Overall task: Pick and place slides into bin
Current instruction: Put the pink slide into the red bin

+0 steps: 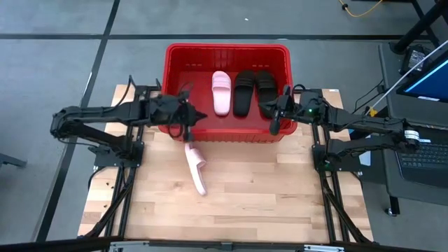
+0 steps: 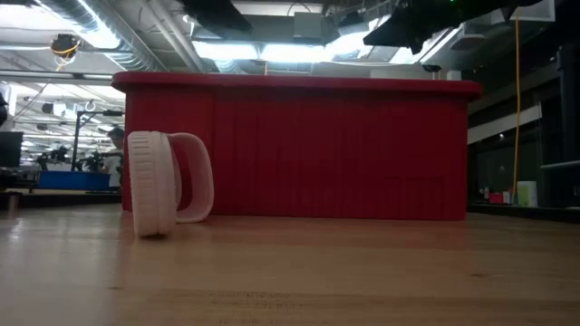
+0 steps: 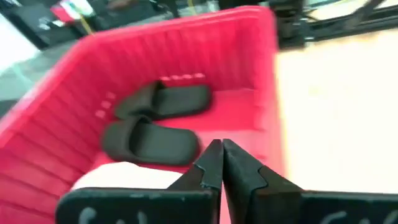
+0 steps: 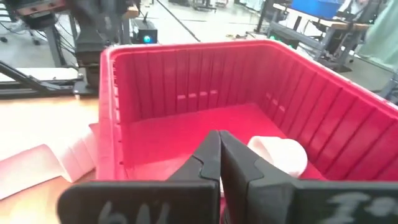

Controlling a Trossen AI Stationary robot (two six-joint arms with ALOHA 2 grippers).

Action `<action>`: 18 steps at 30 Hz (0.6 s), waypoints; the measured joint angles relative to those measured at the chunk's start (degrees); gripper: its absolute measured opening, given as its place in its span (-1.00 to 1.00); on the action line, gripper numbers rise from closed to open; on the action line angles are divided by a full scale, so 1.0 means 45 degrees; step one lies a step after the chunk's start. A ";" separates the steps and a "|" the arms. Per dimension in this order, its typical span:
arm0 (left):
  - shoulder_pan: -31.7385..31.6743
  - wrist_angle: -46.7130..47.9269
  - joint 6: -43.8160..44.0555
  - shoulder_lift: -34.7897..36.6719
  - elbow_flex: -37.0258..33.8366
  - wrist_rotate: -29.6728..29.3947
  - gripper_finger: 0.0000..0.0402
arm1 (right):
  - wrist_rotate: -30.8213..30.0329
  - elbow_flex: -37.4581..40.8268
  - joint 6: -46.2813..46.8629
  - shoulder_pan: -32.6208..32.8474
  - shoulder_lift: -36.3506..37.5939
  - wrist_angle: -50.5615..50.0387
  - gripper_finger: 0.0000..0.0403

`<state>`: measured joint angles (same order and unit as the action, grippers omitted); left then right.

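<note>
The red bin [image 1: 227,47] stands at the table's far middle. It holds one pale pink slide [image 1: 221,92] and two black slides [image 1: 253,89] side by side. A second pink slide [image 1: 196,166] stands on its long side edge on the table just in front of the bin's near left corner, and it also shows in the low view [image 2: 163,186]. My left gripper [image 1: 187,133] is shut and empty over the inside of the bin at the left. My right gripper [image 1: 274,128] is shut and empty over the inside of the bin at the right.
Bare wooden table [image 1: 266,196] stretches in front of the bin to the near edge. The arms' dark frames [image 1: 119,203] run down the table's left and right sides. A laptop [image 1: 427,150] sits on a stand off the table's right side.
</note>
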<state>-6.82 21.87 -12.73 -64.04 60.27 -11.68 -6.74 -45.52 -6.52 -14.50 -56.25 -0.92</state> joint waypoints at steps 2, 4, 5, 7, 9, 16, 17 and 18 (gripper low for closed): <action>0.0629 0.0308 0.0379 0.0088 0.0000 -0.0227 -0.99 | -0.0005 0.0000 0.0004 0.0132 0.0000 0.0126 -0.97; 0.1372 0.0656 0.0613 0.0110 0.0000 -0.0900 -0.99 | -0.0007 0.0000 0.0117 0.0279 0.0000 0.0303 -0.97; 0.1730 0.0876 0.0696 0.0105 0.0000 -0.1188 -0.99 | -0.0010 0.0000 0.0286 0.0337 0.0000 0.0448 -0.97; 0.2420 0.1275 0.1049 0.0105 0.0000 -0.1555 -0.99 | -0.0010 0.0000 0.0597 0.0447 0.0000 0.0881 -0.97; 0.3074 0.1467 0.1651 0.0105 0.0000 -0.1766 -1.00 | -0.0015 0.0000 0.0836 0.0557 0.0000 0.1240 -0.97; 0.4755 0.1817 0.2929 0.0105 0.0000 -0.2874 -1.00 | -0.0033 0.0000 0.0863 0.1689 0.0000 0.2203 -0.97; 0.4933 0.1816 0.3176 0.0105 0.0000 -0.2903 -0.99 | -0.0030 0.0000 0.0743 0.1871 0.0000 0.2308 -0.97; 0.5111 0.1806 0.3477 0.0105 0.0000 -0.2910 -0.99 | -0.0034 0.0000 0.0709 0.2057 0.0000 0.2382 -0.97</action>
<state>16.18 30.00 2.91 -63.57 60.27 -24.77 -6.90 -45.52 -3.34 -5.24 -56.25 9.80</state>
